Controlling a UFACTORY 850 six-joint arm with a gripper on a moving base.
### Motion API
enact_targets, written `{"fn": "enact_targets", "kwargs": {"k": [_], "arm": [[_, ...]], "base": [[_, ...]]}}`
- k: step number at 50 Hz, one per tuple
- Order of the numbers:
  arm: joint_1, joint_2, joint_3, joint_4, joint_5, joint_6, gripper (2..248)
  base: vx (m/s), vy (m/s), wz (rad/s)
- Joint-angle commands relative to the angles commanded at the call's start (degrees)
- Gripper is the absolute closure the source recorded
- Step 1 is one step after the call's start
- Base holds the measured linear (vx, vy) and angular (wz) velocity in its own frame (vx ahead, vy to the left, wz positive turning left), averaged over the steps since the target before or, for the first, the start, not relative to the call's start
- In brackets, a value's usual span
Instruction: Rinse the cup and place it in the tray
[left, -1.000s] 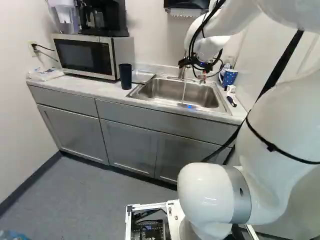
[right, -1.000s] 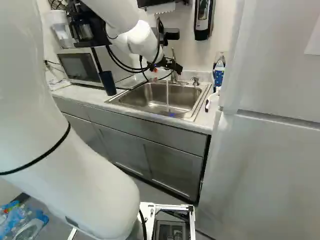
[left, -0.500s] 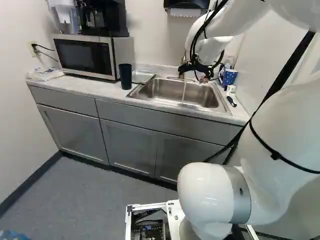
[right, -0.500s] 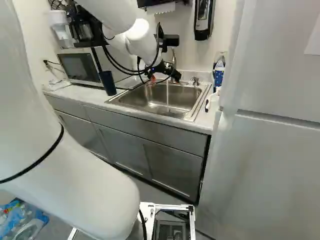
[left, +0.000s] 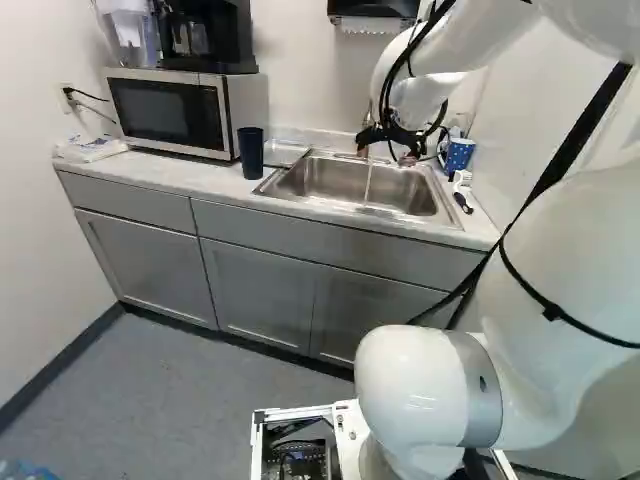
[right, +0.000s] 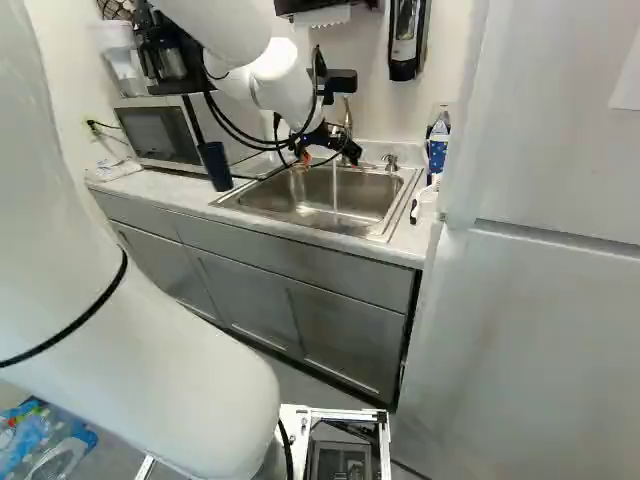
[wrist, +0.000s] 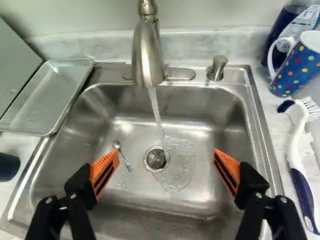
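Left base view: A dark cup (left: 250, 153) stands upright on the counter (left: 170, 172) just beside a microwave (left: 165, 112), with a metal tray (left: 284, 153) between it and the sink (left: 350, 182), as a white arm (left: 560, 260) reaches toward the sink.

Right base view: The gripper (right: 328, 160), spread wide, hangs over the sink near the faucet (right: 348, 125); the cup stands on the counter at the sink's left in this view.

Wrist view: Two orange-padded fingers (wrist: 105, 172) stand far apart above the basin while water (wrist: 156, 112) runs into the drain (wrist: 156, 159) near a small spoon (wrist: 122, 155). The cup shows partly, near the tray. Across the sink, a polka-dot mug (wrist: 300, 62) stands near a brush (wrist: 297, 155).
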Motion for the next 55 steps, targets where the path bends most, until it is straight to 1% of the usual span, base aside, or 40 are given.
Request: {"fn": "enact_targets", "kwargs": {"k": [39, 55], "arm": [[7.5, 1.5, 1.4, 0.0, 0.0, 0.0, 3], [10.7, 1.0, 0.9, 0.0, 0.0, 0.0, 3]], "base": [[0.000, 0.000, 0.000], [0.000, 0.000, 0.000]]}}
